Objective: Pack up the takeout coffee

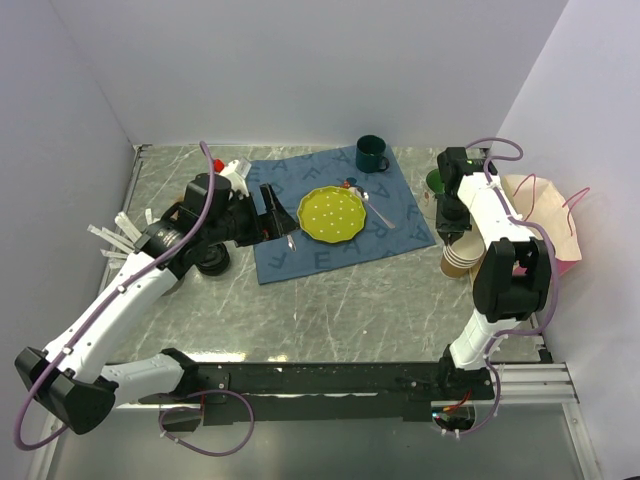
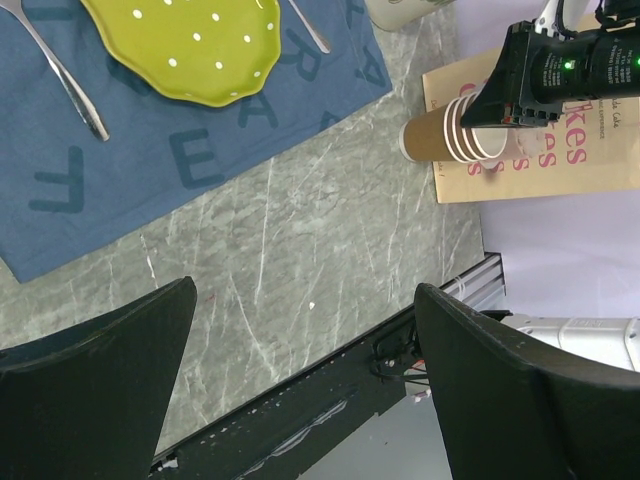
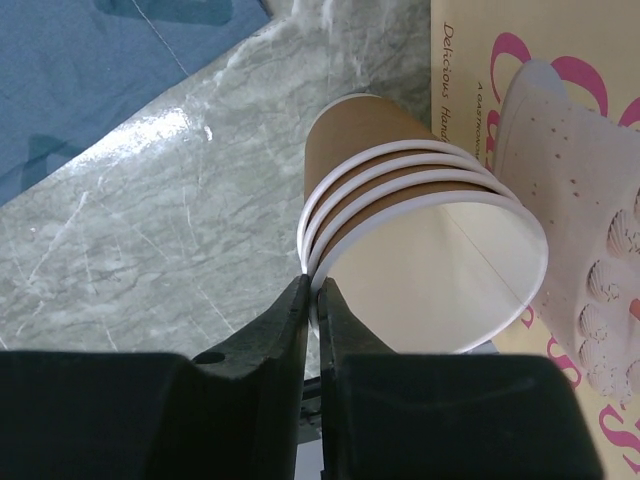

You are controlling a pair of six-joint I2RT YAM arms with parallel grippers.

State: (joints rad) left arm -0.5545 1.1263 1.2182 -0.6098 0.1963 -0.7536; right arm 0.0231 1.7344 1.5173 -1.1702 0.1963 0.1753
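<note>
A round black lid (image 1: 213, 263) shows partly under my left arm; the cup below it is hidden. My left gripper (image 1: 270, 210) hangs open and empty over the left edge of the blue cloth (image 1: 300, 258); in the left wrist view (image 2: 303, 290) its jaws stand wide apart over bare marble. My right gripper (image 1: 457, 238) is shut on the rim of the top cup of a stack of lidless tan paper cups (image 1: 460, 258). In the right wrist view the jaws (image 3: 315, 290) pinch that white rim, and the stack (image 3: 400, 190) lies tilted.
A kraft bag with pink print (image 1: 545, 215) lies at the right wall, with a white moulded holder (image 3: 585, 200) on it. A yellow-green plate (image 1: 333, 213), a fork and a spoon lie on the cloth. A green mug stands behind. White cutlery (image 1: 115, 238) lies far left.
</note>
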